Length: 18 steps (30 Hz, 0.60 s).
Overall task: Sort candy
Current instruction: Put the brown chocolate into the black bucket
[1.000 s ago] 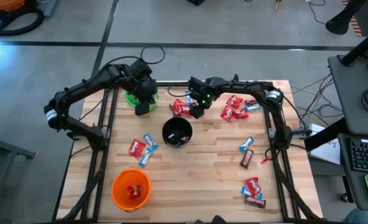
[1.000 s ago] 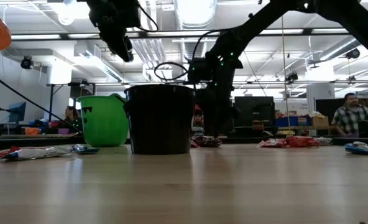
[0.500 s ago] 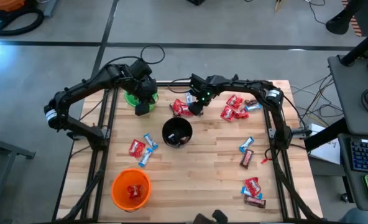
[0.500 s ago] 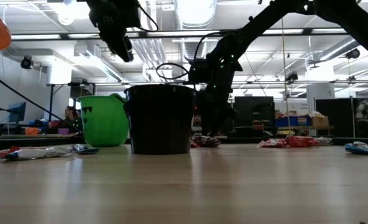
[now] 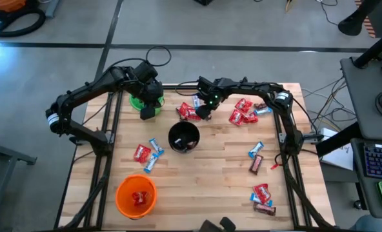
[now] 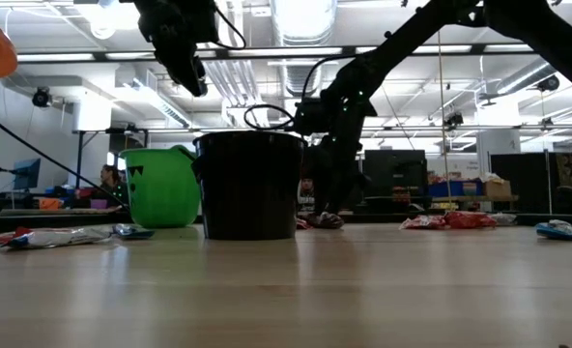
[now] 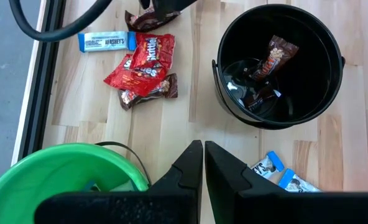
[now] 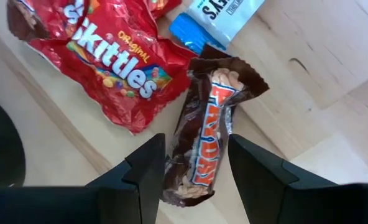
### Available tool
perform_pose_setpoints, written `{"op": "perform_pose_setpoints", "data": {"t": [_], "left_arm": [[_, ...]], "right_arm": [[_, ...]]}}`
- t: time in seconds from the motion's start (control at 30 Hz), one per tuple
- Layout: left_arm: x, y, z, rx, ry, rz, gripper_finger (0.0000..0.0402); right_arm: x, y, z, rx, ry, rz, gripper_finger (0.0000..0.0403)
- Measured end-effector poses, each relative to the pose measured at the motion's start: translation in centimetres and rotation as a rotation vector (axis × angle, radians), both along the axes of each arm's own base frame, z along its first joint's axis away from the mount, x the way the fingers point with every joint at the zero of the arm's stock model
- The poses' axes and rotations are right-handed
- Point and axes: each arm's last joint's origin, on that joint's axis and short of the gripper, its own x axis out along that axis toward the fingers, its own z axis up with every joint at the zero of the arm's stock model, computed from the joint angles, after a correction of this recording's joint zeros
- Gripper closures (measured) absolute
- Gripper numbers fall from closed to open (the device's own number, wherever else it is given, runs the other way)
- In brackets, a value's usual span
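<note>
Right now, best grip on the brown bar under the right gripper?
Take the brown bar across its narrow middle, from straight above. It lies flat and long on the table, and the open right gripper already straddles it, clear of the Skittles pack.

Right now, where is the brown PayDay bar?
Right wrist view: the brown PayDay bar lies between the right hand's open fingers, beside the red Skittles pack.

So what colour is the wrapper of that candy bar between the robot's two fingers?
Dark brown with orange lettering; the candy bar shows best in the right wrist view.
</note>
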Motion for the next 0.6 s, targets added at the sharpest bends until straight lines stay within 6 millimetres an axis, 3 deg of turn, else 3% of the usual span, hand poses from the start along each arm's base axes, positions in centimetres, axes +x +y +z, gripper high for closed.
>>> {"op": "perform_pose_setpoints", "data": {"t": [0.33, 0.6], "left_arm": [[0.0, 0.0, 0.0, 0.000, 0.000, 0.000, 0.0402], [0.0, 0.0, 0.0, 0.004, 0.001, -0.004, 0.0402]], "right_arm": [[0.3, -0.1, -2.3, 0.054, 0.031, 0.005, 0.0260], [0.3, -0.2, -1.6, 0.032, 0.012, -0.008, 0.0360]]}}
